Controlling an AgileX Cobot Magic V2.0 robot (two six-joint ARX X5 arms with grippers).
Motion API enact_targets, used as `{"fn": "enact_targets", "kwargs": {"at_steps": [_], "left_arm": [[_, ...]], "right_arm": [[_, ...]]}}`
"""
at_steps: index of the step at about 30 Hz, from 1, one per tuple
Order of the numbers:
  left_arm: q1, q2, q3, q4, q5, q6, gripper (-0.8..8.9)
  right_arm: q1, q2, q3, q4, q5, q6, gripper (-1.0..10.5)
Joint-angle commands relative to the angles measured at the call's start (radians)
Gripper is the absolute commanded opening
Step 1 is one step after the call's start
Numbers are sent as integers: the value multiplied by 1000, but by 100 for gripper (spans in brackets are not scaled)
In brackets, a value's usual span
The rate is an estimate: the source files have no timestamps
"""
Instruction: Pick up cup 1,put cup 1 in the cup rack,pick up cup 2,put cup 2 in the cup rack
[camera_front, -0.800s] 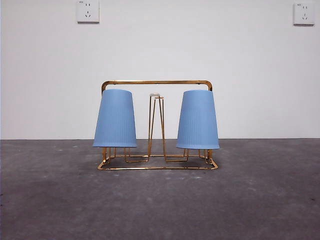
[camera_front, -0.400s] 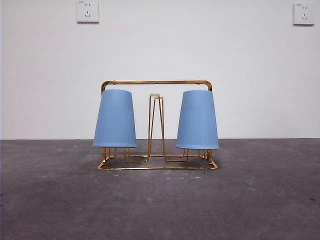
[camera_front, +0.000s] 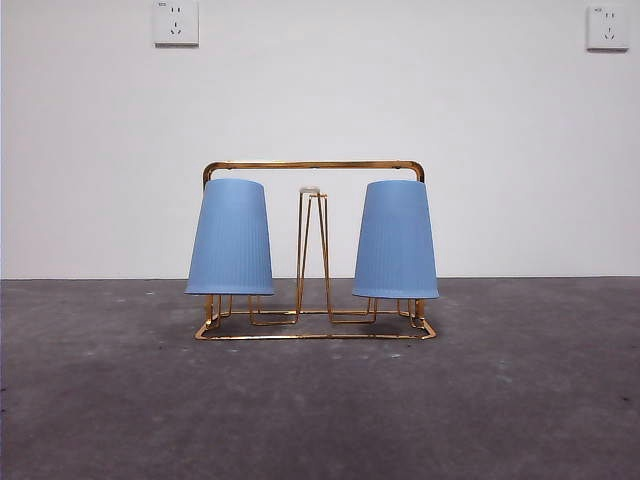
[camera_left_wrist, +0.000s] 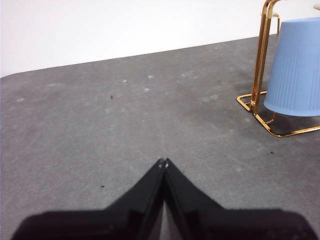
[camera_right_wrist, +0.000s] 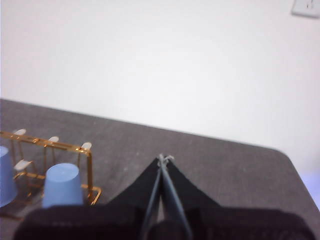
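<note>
- I see the cup rack (camera_front: 314, 250) standing upright on the grey table (camera_front: 320, 410), about centre in the front view, its base flat on the surface.
- Left blue cup (camera_front: 230, 238) hangs upside down on the rack's left side, mouth down, its rim raised above the base wire.
- Right blue cup (camera_front: 395, 240) hangs the same way on the right side, also upside down.
- Between the two cups a narrow pair of prongs (camera_front: 312, 250) with a pale tip stands bare.
- The arch handle (camera_front: 314, 165) runs across just behind the cups' tops.
- I can't tell which one is cup 1 and which is cup 2; they look alike.
- Left gripper (camera_left_wrist: 163, 162): jaws pressed together tip to tip, nothing between them, hovering over bare table well clear of the rack; one rack end and one cup (camera_left_wrist: 296, 70) show off to the side in its wrist view.
- Right gripper (camera_right_wrist: 162, 160): jaws closed together too, empty, raised and apart from the rack; its view is blurry, with the rack's pale-tipped prongs (camera_right_wrist: 50, 142) and a cup's base (camera_right_wrist: 62, 185) visible.
- Neither gripper shows in the front view.
- Two wall sockets (camera_front: 176, 22) on the white wall behind.
</note>
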Motion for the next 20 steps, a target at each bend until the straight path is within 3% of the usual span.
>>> {"fn": "enact_targets", "kwargs": {"at_steps": [1, 10, 18, 20], "left_arm": [[4, 0, -11, 6, 3, -10, -3], [4, 0, -11, 6, 4, -10, -3], [4, 0, -11, 6, 3, -10, -3], [4, 0, -11, 6, 4, -10, -3]], "right_arm": [[-14, -72, -204, 132, -1, 0, 2], [-14, -286, -683, 400, -1, 3, 2], [-13, -414, -959, 553, 33, 153, 2], [-13, -414, -969, 512, 41, 164, 2]]}}
